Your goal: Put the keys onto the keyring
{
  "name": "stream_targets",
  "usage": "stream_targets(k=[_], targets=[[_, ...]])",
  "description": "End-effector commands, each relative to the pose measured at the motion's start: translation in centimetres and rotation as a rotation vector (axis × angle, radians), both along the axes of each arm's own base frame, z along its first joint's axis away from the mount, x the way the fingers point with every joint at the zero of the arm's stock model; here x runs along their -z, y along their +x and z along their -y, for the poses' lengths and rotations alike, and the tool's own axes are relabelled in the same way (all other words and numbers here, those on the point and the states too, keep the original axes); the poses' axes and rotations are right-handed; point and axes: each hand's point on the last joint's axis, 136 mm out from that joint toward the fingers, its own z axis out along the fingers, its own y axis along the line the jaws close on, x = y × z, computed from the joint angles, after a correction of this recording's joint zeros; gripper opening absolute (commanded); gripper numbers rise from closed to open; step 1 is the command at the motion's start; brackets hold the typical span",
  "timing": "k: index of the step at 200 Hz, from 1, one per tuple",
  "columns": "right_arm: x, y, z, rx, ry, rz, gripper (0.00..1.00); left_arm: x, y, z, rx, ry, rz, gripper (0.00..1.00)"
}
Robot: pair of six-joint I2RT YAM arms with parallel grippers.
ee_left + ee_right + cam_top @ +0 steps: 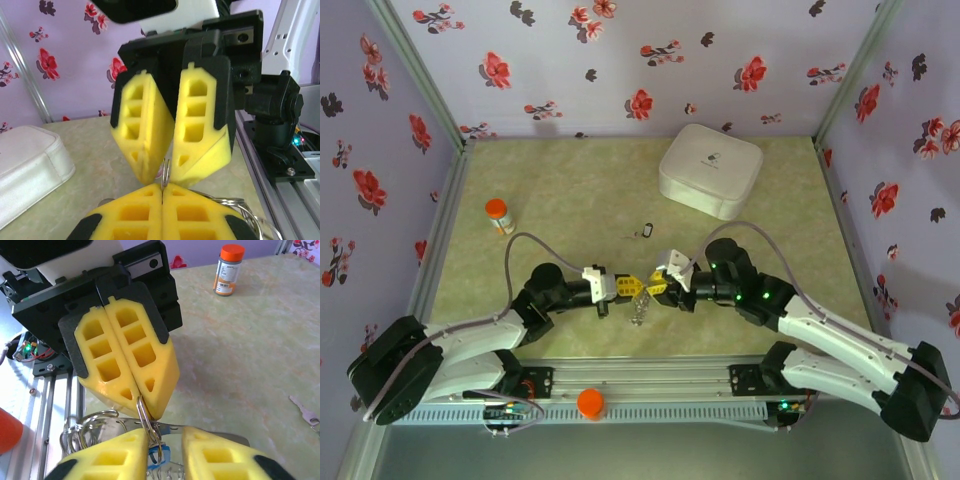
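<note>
Both grippers meet tip to tip above the near middle of the table. My left gripper [637, 286] [163, 186] is shut on a thin wire loop of the keyring [165, 170] [143, 412]. More keyring loops [86, 424] and a flat metal strip [202, 428] hang under it, and the bunch dangles below the grippers [640, 311]. My right gripper [165, 436] faces it, open, its fingers on either side of the loop. The blue-headed key [164, 456] hangs at that loop, in the gap between my right fingers. The black-and-silver key [647, 232] [304, 411] lies apart on the table.
A white rounded square box [710, 168] [27, 165] stands at the back right. An orange-capped bottle [499, 215] [228, 269] stands at the left. An orange knob [591, 402] sits on the aluminium rail [650, 385] at the near edge. Flowered walls close three sides.
</note>
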Motion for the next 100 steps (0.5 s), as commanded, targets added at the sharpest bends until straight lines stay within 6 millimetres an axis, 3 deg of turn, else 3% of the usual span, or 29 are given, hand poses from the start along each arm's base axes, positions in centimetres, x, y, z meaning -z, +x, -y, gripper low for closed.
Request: stream_targets(k=[1,47,71,85,100], targets=[[-1.7,-0.2,-0.6,-0.023,0.059,0.024,0.18,-2.0,-0.7,-0.1,0.028,-0.078,0.039,0.00],[-2.1,-0.7,-0.7,-0.054,0.072,0.016,0.15,-1.4,-0.7,0.0,0.029,-0.062,0.026,0.00],[-2.1,-0.6,-0.7,-0.053,0.063,0.020,0.02,-1.4,-0.7,0.1,0.031,-0.060,0.025,0.00],[-2.0,-0.6,-0.5,-0.051,0.044,0.023,0.00,-1.4,-0.4,0.0,0.013,-0.052,0.022,0.00],[-1.7,-0.5,-0.2,-0.046,0.000,0.029,0.00,-0.6,0.1,0.0,-0.016,0.000,0.007,0.08]])
